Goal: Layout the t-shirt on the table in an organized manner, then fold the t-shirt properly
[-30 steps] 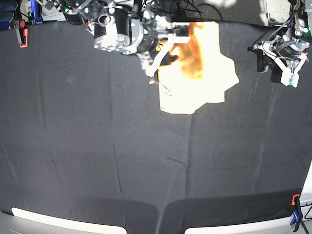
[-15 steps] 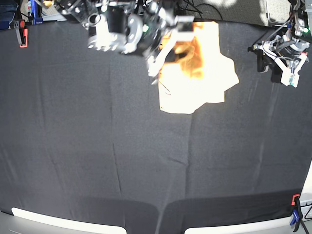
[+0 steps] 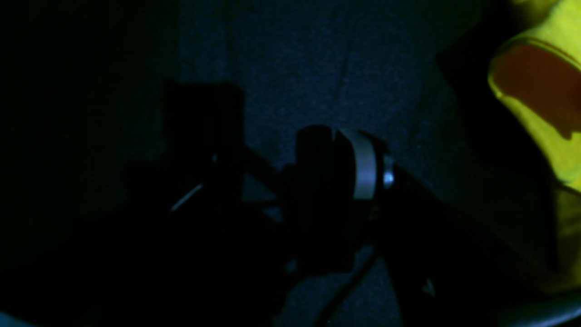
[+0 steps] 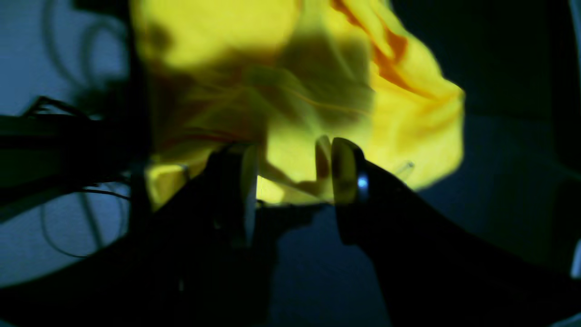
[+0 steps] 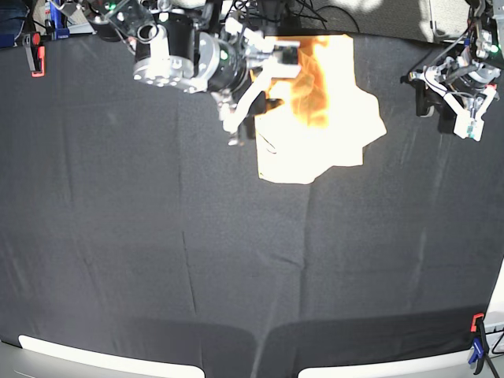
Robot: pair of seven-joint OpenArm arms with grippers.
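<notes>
Pulling back left from the bunched t-shirt (image 5: 323, 118) at the table's (image 5: 157, 260) far edge, the right gripper (image 4: 290, 181) stands apart and empty, probably repositioning, while the left gripper (image 5: 465, 98) waits open far right.

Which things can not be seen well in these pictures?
- T-shirt, base view: overexposed; folds, sleeves unreadable.
- Right claw, right wrist view: whether it pinches cloth is unclear.
- Left claw, left wrist view: too dark.
- Table, base view: far edge partly hidden by the arms.
</notes>
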